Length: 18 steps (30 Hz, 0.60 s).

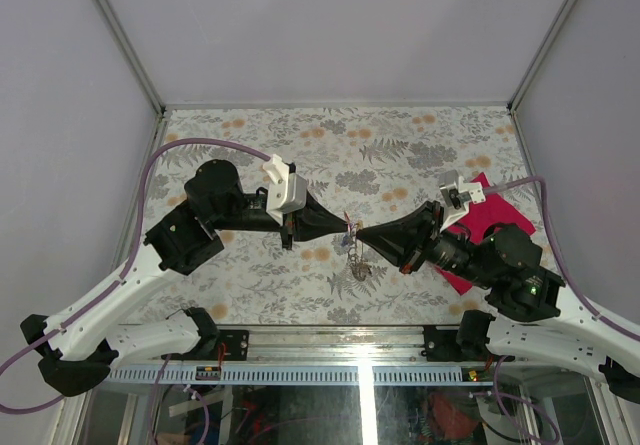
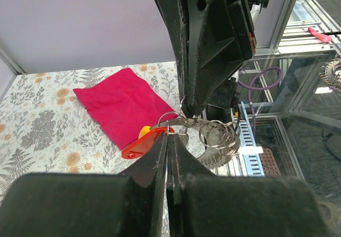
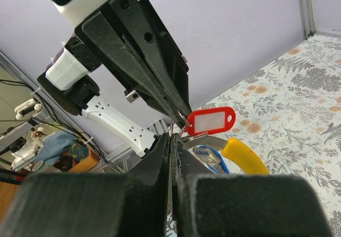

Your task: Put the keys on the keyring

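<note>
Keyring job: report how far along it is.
Done: the keyring hangs above the table, between both arms. In hand: the left end effector is pinched shut at the red key, and the right end effector is shut on the keyring's loop. The yellow key hangs beside them. Left: whether any key is fully threaded cannot be told.

The two arms reach in from each side, bend at the elbow, and meet in the middle. The left claw (image 1: 343,227) points to the right. The right claw (image 1: 362,233) points to the left. Their tips nearly touch. On each claw, the two black fingers (image 2: 157,165) are pressed tight together with no gap between them.
</note>
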Tool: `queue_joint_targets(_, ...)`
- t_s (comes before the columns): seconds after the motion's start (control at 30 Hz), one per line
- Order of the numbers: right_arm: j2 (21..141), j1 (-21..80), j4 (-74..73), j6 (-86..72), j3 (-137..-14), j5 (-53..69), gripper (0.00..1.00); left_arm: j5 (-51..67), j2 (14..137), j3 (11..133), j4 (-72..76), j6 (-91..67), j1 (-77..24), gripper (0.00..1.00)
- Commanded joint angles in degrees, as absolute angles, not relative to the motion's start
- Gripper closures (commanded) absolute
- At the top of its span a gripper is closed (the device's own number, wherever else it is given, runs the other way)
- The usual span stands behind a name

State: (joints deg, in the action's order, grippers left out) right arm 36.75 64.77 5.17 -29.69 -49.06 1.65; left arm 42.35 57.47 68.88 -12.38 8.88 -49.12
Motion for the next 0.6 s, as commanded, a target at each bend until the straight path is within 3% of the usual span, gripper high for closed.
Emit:
queue_joint_targets(0.0,36.80,65.04,8.74,-30.81,-52.39,-0.31,1.00,44.38,57.01,70.05,-8.70,9.06,-49.22,1.00)
queue_joint_targets(0.57,37.83,65.05,9.19,-31.63,-52.19,-0.58,1.00,46.68,56.91,70.15,-8.70,9.40,-49.29,1.00)
